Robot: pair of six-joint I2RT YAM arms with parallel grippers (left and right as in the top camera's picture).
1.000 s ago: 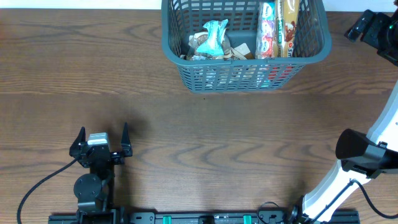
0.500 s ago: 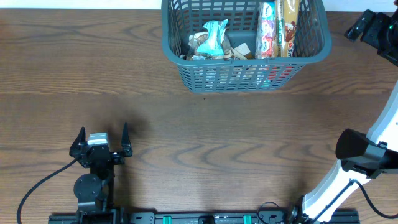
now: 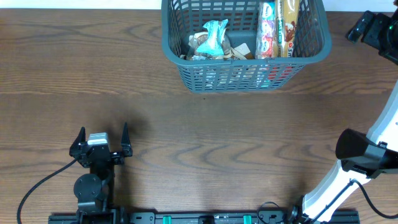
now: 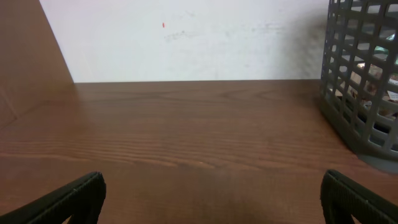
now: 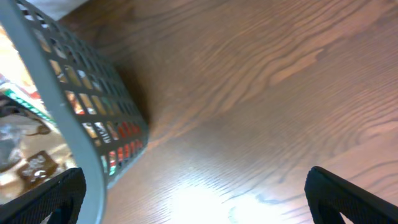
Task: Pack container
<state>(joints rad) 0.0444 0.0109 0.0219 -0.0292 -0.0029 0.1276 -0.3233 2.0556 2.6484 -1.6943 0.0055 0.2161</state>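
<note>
Basket [image 3: 245,61] top centre, snack packets [image 3: 214,37] inside; none seen outside. Left gripper [image 3: 103,130] lower left, right gripper [image 5: 196,190] upper right: fingers apart, empty. Packing judged finished; next: park right arm.

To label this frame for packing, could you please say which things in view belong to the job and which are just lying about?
Job: container; teal snack packet, pink packet and brown packet inside it; left end effector and right end effector, both open, empty.
Just there: black cable by the left arm's base; wooden table.
</note>
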